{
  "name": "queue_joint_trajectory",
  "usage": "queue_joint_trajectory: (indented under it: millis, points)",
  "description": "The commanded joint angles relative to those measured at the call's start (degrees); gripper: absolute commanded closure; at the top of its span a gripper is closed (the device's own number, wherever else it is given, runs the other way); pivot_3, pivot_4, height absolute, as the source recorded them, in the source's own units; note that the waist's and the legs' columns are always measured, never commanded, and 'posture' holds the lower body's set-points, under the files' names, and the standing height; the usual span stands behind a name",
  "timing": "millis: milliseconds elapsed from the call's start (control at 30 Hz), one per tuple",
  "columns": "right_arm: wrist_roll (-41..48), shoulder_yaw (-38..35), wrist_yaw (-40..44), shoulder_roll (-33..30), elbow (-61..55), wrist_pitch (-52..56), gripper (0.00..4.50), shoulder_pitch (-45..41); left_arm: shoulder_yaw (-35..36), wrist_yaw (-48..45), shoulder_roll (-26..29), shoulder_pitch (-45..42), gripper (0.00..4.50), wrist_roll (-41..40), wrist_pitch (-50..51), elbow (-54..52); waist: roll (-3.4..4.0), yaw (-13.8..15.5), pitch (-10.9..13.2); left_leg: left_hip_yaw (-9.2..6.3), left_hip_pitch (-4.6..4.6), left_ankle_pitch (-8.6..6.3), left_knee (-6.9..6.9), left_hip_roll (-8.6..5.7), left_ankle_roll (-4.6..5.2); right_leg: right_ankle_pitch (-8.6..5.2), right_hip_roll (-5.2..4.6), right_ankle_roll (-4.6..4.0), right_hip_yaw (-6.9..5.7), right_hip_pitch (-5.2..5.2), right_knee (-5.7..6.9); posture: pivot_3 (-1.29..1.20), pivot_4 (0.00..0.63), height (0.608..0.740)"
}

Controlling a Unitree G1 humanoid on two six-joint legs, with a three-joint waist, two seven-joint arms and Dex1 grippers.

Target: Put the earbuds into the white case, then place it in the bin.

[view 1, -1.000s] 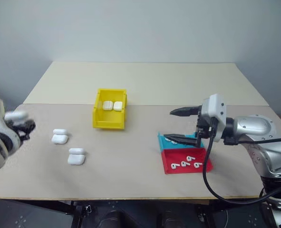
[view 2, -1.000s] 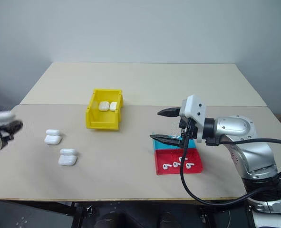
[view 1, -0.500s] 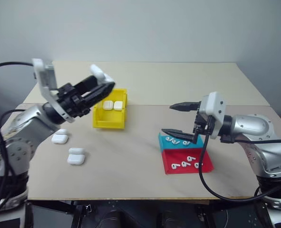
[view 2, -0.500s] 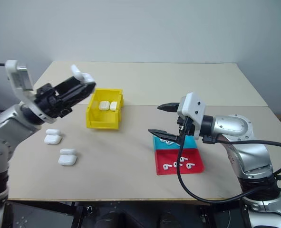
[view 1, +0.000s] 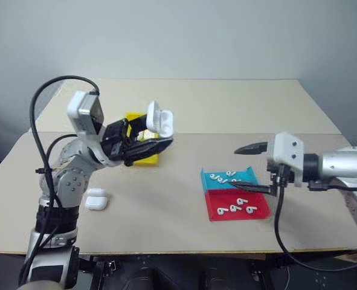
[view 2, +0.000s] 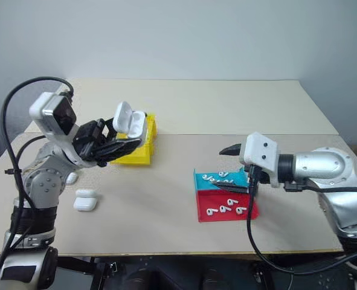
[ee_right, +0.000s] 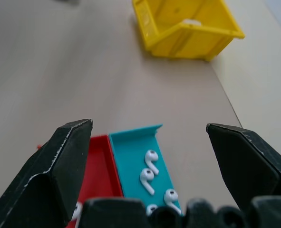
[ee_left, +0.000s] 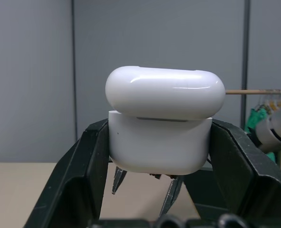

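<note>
white case (ee_left: 161, 137) clamped in left jaws, lid raised

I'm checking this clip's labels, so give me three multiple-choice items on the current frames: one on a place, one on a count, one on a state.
1. Where is the white case with the raised lid?
A. Between the left gripper's jaws, above the table
B. Lying in the red tray
C. Between the right gripper's jaws

2. How many earbuds lie in the red tray?
A. One
B. Four
C. Seven

3. How do the right gripper's jaws stand?
A. Shut on an earbud
B. Shut on a case
C. Open, holding nothing

Key: 1 A, the left wrist view shows the case clamped between the black fingers; 2 B, four white earbuds show on the red; 3 C, the right wrist view shows the fingers wide apart over the teal tray.
</note>
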Motion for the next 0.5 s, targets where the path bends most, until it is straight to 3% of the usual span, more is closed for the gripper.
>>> queue_joint_trajectory:
  millis: [33,133,233,500]
  points:
    - [-2.6,3.6,5.3,-3.3,1.0,-1.9,0.00,-2.8,-0.1,-1.6,-1.0,0.7,1.67,0.9,-0.6,-0.9,0.00,-0.1,0.0,0.00,0.01,0.00,0.00,0.00,0.00,0.00,0.00,0.00,0.01,0.00,0.00,0.00,0.150,0.740]
    - [-5.3,7.1,8.7,-4.2,3.7,-4.1,0.60,-4.5,-0.4,-1.5,-2.3,1.5,1.67,1.2,-0.2,-2.2,0.00,0.0,0.0,0.00,-0.01,0.00,0.03,0.00,0.00,0.00,0.00,0.00,0.01,-0.01,-0.01,0.00,0.150,0.740]
    - [-9.5,12.9,9.2,-3.3,4.8,-1.0,1.58,-7.6,-0.3,-0.4,-3.8,2.8,1.67,1.1,-0.1,-3.2,0.00,0.0,0.0,0.00,-0.05,0.01,0.06,0.01,-0.02,0.00,0.00,0.01,0.01,-0.03,-0.02,0.00,0.150,0.740]
    - [-20.3,29.7,12.4,1.7,5.0,10.4,1.58,-17.3,-0.3,1.3,-4.6,5.9,1.67,2.0,0.3,-6.2,0.01,-0.2,0.0,-0.03,-0.07,0.01,0.15,0.09,-0.02,0.00,0.05,0.00,0.01,-0.05,0.04,0.00,0.150,0.740]
